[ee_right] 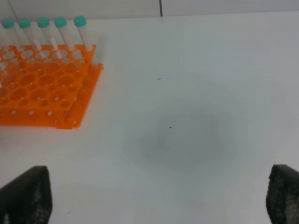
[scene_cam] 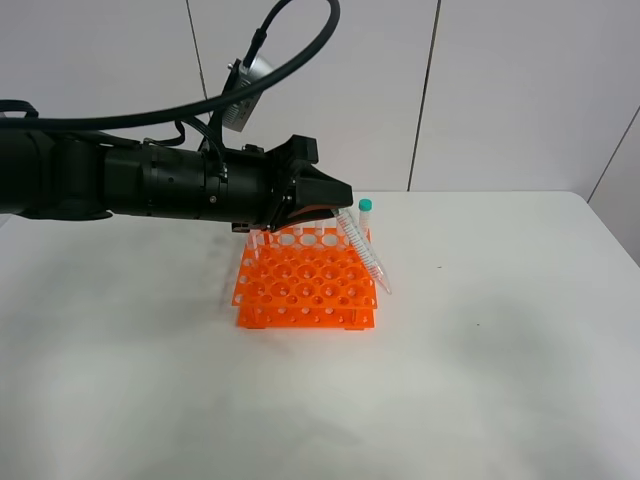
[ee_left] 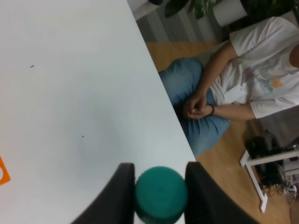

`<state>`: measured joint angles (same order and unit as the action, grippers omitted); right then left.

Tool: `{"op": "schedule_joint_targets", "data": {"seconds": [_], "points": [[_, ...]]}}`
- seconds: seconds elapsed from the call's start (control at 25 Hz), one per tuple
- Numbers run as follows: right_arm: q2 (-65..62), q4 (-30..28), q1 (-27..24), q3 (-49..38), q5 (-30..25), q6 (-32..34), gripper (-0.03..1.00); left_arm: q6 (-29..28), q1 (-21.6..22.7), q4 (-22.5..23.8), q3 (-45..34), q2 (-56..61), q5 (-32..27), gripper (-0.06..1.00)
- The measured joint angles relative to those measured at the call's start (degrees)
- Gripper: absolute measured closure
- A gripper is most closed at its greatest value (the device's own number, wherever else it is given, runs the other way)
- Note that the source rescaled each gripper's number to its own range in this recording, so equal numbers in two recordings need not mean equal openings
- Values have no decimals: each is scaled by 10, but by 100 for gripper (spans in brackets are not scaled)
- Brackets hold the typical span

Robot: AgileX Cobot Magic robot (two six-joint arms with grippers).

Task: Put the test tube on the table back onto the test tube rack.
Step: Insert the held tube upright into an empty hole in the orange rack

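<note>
My left gripper (scene_cam: 342,203) reaches in from the left over the back of the orange test tube rack (scene_cam: 305,285). It is shut on the test tube (scene_cam: 365,255), which hangs tilted with its pointed tip over the rack's right edge. In the left wrist view the tube's teal cap (ee_left: 161,193) sits clamped between the two black fingers (ee_left: 119,196). Another capped tube (scene_cam: 365,206) stands at the rack's back right corner. My right gripper (ee_right: 154,196) is open and empty above the white table (ee_right: 196,93), to the right of the rack (ee_right: 42,88). It is out of the exterior view.
Several teal-capped tubes (ee_right: 43,28) stand in the rack's back row. A seated person (ee_left: 243,70) is beyond the table's edge in the left wrist view. The white table (scene_cam: 500,330) stretches wide to the right and front of the rack.
</note>
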<state>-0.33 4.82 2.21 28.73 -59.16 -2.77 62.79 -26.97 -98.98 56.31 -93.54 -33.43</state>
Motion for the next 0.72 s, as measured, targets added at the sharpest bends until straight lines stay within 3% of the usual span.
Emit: {"op": "schedule_joint_targets", "data": {"seconds": [0.48,0.6,0.72], "points": [[0,0,0,0,0,0,-3,20,0,3,0,0,32,94],[0,0,0,0,0,0,-3,-3,0,80,7,7,78,94],[0,0,0,0,0,0,-3,-103,-10,256,8,35,158,94]]}}
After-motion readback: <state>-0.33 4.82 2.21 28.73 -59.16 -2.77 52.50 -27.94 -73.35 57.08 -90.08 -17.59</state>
